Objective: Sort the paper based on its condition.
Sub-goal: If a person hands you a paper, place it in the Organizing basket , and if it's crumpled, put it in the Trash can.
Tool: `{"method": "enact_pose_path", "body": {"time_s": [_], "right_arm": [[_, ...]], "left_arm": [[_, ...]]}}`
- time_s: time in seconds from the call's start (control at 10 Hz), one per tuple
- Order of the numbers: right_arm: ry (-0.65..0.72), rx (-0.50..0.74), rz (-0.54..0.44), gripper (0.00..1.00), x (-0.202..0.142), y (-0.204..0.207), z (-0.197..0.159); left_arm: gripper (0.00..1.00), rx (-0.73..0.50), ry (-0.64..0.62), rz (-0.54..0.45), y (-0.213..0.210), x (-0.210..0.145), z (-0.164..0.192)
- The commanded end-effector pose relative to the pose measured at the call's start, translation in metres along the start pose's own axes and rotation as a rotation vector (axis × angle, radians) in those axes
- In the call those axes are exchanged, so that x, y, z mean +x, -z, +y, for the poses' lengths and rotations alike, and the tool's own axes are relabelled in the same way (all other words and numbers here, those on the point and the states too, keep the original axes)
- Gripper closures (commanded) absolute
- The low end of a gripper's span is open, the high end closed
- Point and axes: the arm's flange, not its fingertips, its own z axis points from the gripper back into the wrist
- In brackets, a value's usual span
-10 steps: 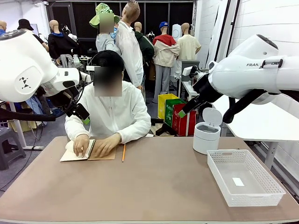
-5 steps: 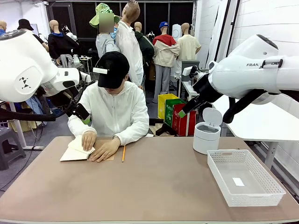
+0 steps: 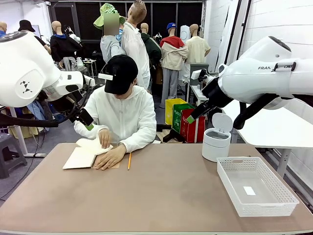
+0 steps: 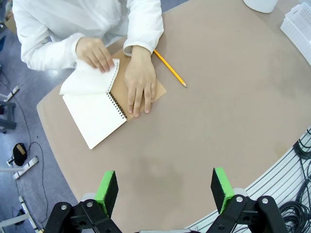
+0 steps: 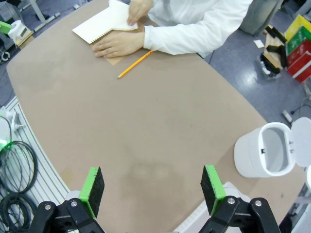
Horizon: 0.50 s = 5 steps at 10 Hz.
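**Brown surface: sorting not yet begun**

Left hand and right hand hang spread and empty. Beyond them, the person's hand curls up the thin white sheet of paper, which sits at the open spiral-bound notebook. Next, probably: wait for a handover, then judge its condition. White right arm reads "FRAN".

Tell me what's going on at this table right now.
A person across the table is working on a spiral notebook. One hand lifts a white page at the coil, and the other hand lies flat on the brown cover. A pencil lies beside it. The left gripper and right gripper hang open above the table, holding nothing. A white bin with its lid up and a white basket stand on the robot's right.
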Motion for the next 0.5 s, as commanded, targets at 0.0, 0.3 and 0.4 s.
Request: {"method": "enact_pose_path", "body": {"time_s": [0.0,0.3,0.4], "right_arm": [[0.001,0.007,-0.001,0.0,0.0,0.0007,0.0003],[0.001,0.007,-0.001,0.0,0.0,0.0007,0.0003],[0.001,0.007,-0.001,0.0,0.0,0.0007,0.0003]], "left_arm": [[0.0,0.001,0.004,-0.003,-0.001,-0.0001,0.0008],[0.0,0.001,0.004,-0.003,-0.001,-0.0001,0.0008],[0.0,0.001,0.004,-0.003,-0.001,-0.0001,0.0008]]}}
